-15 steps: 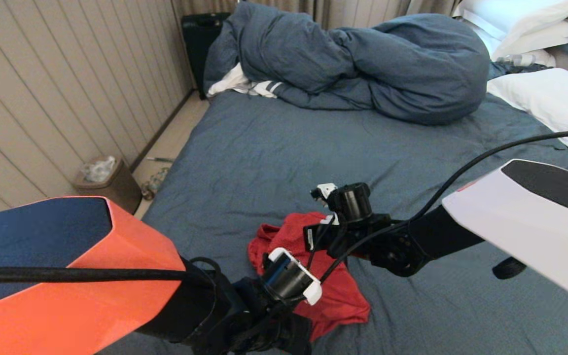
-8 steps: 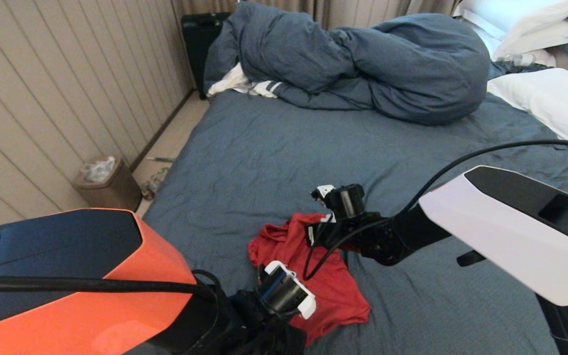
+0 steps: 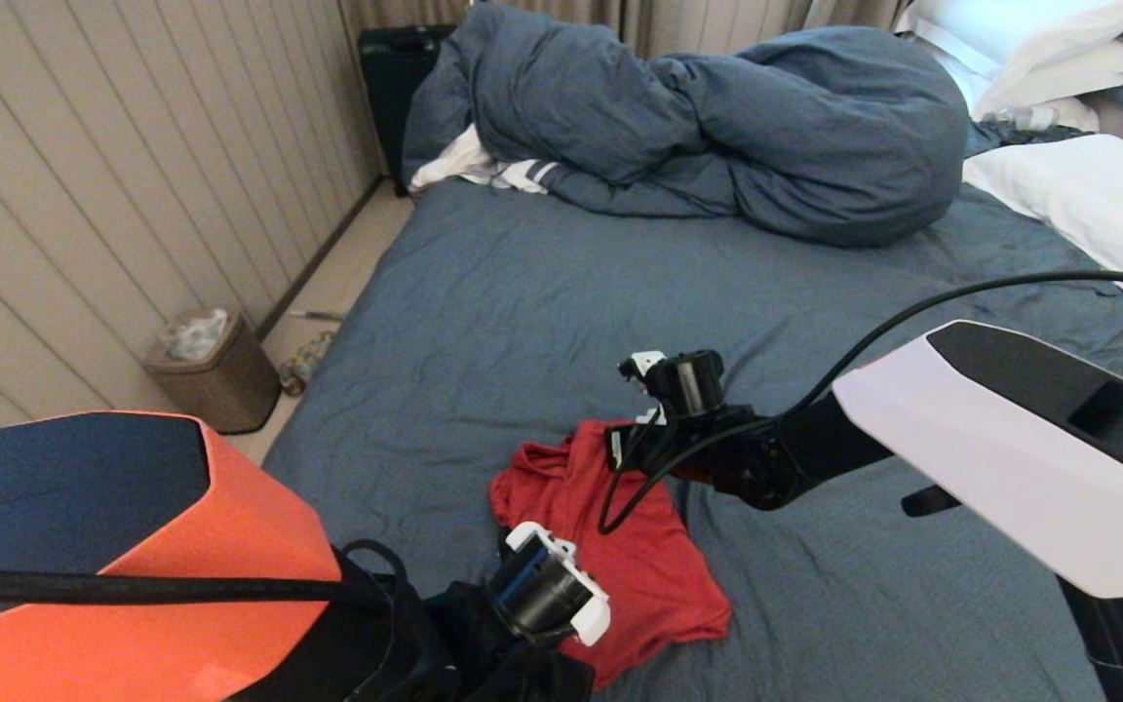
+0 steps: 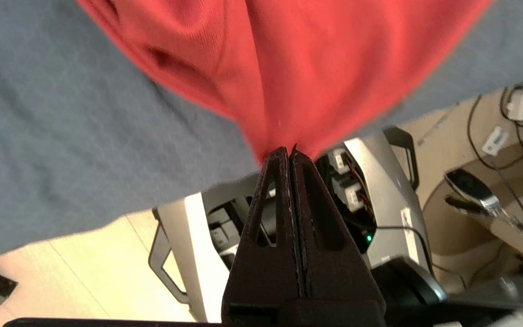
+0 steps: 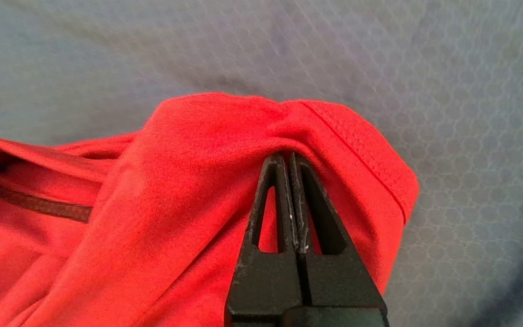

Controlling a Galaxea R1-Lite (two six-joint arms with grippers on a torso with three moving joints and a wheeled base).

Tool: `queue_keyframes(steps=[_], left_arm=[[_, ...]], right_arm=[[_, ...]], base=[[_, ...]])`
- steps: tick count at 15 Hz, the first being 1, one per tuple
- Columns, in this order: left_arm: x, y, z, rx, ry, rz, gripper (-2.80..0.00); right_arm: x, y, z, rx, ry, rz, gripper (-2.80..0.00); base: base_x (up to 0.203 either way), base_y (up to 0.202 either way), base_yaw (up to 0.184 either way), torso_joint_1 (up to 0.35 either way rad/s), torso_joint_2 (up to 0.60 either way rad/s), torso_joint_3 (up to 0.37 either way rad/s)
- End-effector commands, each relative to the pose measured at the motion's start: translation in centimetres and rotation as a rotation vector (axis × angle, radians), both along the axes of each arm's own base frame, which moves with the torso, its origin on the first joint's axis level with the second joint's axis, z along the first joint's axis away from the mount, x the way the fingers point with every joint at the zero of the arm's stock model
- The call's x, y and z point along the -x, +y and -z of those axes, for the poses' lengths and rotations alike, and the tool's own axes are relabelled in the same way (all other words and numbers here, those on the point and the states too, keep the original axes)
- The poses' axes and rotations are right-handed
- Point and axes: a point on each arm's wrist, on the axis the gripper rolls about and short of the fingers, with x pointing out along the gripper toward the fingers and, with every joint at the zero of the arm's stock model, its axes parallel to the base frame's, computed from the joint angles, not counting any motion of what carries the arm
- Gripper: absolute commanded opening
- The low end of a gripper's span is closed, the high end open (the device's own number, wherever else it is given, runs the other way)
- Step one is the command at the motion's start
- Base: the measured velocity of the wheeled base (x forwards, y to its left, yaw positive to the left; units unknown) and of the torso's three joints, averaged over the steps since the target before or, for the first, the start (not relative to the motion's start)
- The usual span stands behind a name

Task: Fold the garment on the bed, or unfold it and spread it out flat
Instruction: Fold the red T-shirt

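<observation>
Left gripper (image 4: pixel 290 152) lower; garment (image 3: pixel 610 526) part-hidden.

The left pincer (image 4: pixel 290 152) has drawn back toward the near edge of the bed (image 3: pixel 484 322), uncovering more of the garment (image 3: pixel 620 546). The right pincer (image 5: pixel 287 159) has shifted slightly farther; the cloth's far corner seems raised with it.
</observation>
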Motion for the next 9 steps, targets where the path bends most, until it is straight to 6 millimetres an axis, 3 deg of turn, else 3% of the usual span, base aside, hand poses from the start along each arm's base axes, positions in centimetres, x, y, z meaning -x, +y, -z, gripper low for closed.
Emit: queue_keyframes(steps=[1,5,9], left_arm=[[0.3,0.2,-1.4,0.033,-0.021,0.0,-2.8],[1.8,0.4,-5.9,0.135,-0.087,0.03,-2.8],[-0.2,-0.5,-7.6,0.166,-0.144,-0.019,-2.8]], right_arm=[[0.5,0.0,-1.4,-0.016,-0.022,-0.005,-2.8],[3.8,0.5,-4.0,-0.048,-0.006,-0.041,-2.8],[6.0,-0.4,-5.8,-0.075,-0.007,-0.039,-2.8]], base=[[0.0,0.0,0.0,0.0,0.0,0.0],[0.0,0.0,0.0,0.0,0.0,0.0],[0.0,0.0,0.0,0.0,0.0,0.0]])
